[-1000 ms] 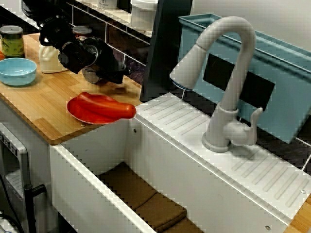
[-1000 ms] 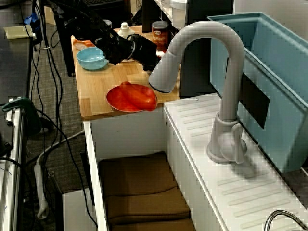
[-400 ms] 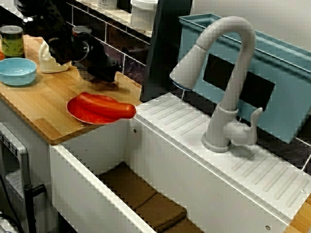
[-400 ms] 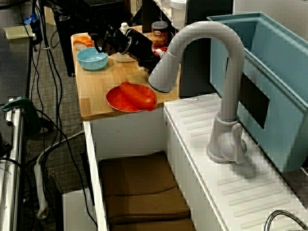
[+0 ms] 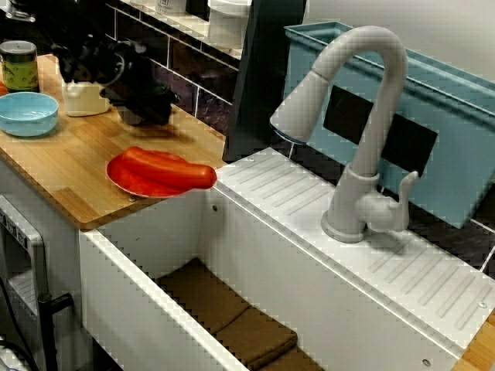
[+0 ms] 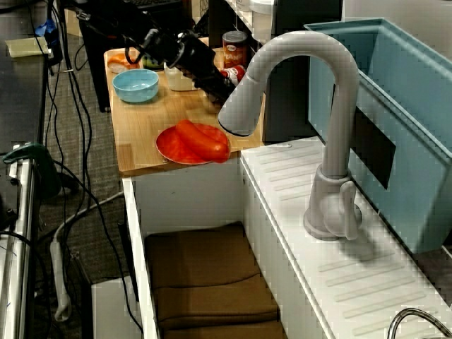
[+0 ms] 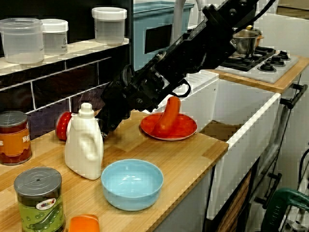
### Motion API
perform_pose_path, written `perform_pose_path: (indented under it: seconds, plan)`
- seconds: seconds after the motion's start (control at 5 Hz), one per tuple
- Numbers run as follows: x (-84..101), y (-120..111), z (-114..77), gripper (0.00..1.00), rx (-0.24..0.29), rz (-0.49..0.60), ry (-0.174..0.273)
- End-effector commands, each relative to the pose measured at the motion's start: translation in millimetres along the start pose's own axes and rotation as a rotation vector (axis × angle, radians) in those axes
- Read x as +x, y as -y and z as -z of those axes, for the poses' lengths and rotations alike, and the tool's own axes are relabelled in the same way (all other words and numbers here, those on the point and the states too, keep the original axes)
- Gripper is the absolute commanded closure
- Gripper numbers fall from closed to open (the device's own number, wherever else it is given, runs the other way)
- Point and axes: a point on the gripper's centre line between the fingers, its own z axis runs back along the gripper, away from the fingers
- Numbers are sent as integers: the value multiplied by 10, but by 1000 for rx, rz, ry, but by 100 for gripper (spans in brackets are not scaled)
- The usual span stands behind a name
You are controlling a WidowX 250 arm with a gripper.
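The tool (image 7: pixel 110 118) is held low over the back of the tabletop (image 7: pixel 193 154), close beside the white bottle (image 7: pixel 83 145) on the side that faces the plate (image 7: pixel 181 130). Its jaws are closed, though they are dark and blurred in every view, and whether they grip the can cannot be made out. The bottle stands upright, and contact with the tool cannot be made out. A red can (image 7: pixel 62 126) lies on its side just behind the bottle, by the tiled wall. Further out, a blue bowl (image 7: pixel 132 183) is set in front of the bottle, and a long red vegetable (image 7: pixel 170 113) rests on the plate near the sink (image 7: pixel 251 121). The can is judged to be moving along the tabletop with the tool. A next move would call for the jaws to be moved carefully, so that the bottle is not tipped.
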Motion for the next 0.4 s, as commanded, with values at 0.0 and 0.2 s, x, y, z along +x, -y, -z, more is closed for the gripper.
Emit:
perform_pose_path:
  seconds: [0.0, 0.2]
  plan:
    - [321, -87, -274, 100, 3, -4, 109]
    - [335, -155, -300, 100, 12, -24, 128]
